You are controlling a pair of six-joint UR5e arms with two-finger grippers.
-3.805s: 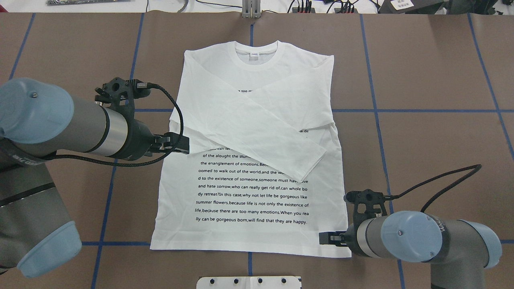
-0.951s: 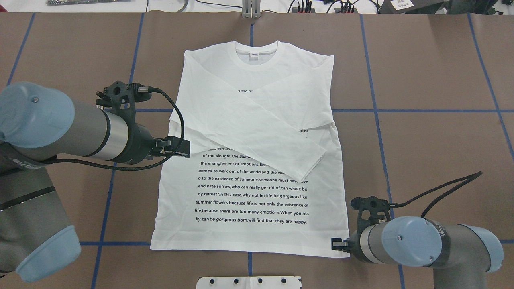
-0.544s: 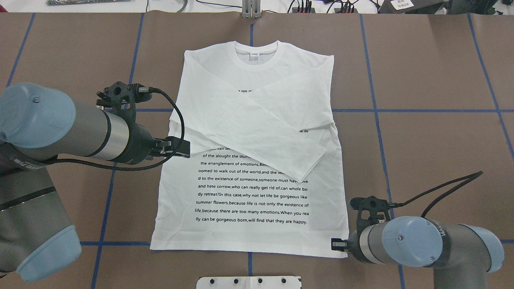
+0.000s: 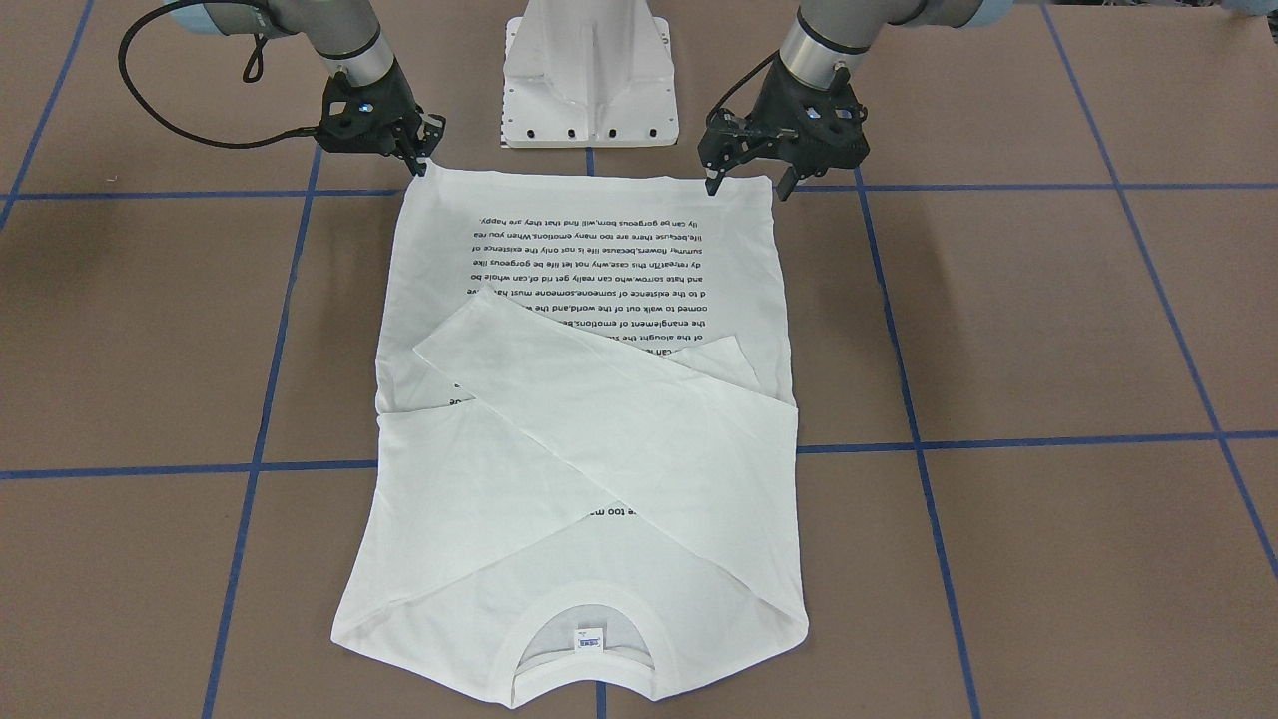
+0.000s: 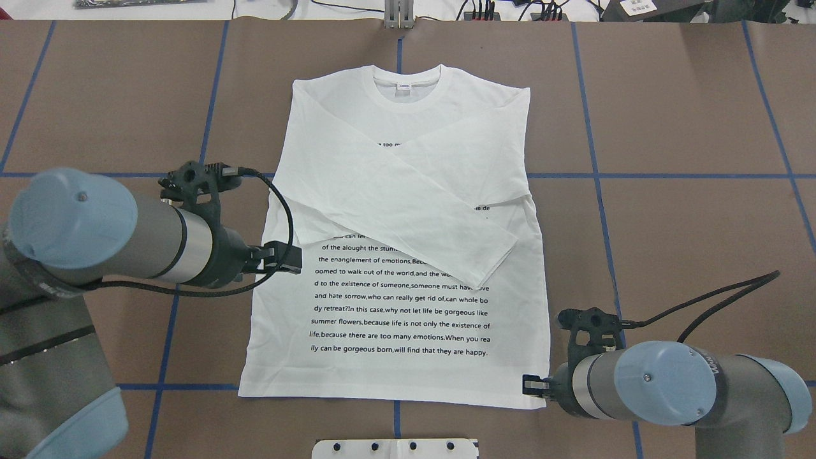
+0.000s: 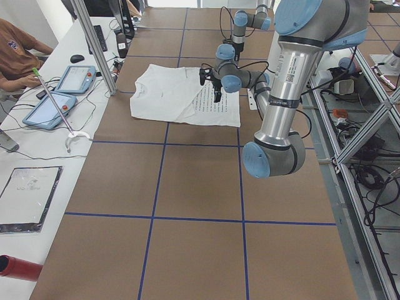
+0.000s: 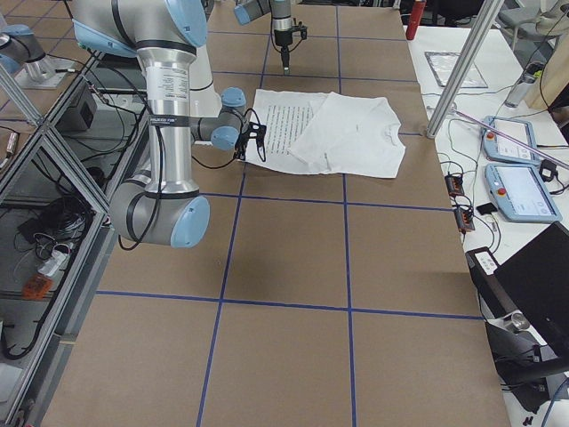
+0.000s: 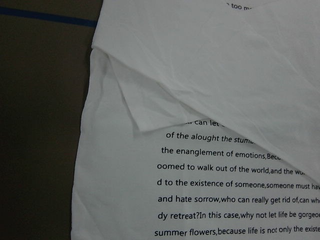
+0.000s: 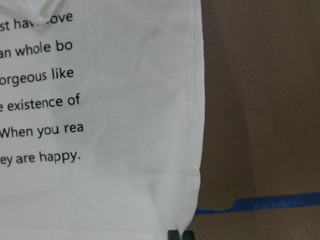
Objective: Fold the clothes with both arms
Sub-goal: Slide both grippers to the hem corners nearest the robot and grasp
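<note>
The white long-sleeved T-shirt (image 5: pixel 395 306) lies flat in the middle of the brown bench (image 5: pixel 669 115), with the words side up; its collar (image 5: pixel 408 97) points away from the robot; both sleeves (image 5: pixel 421 210) are folded in and cross over the chest; the right arm (image 5: pixel 663 382) reaches down low to the bottom corner of the shirt on its side, and the right jaws are pinched tight on that corner; the left arm (image 5: pixel 127 236) hangs over the shirt's other side edge, near a sleeve end; the left jaws are spread wide apart, up off the cloth.
</note>
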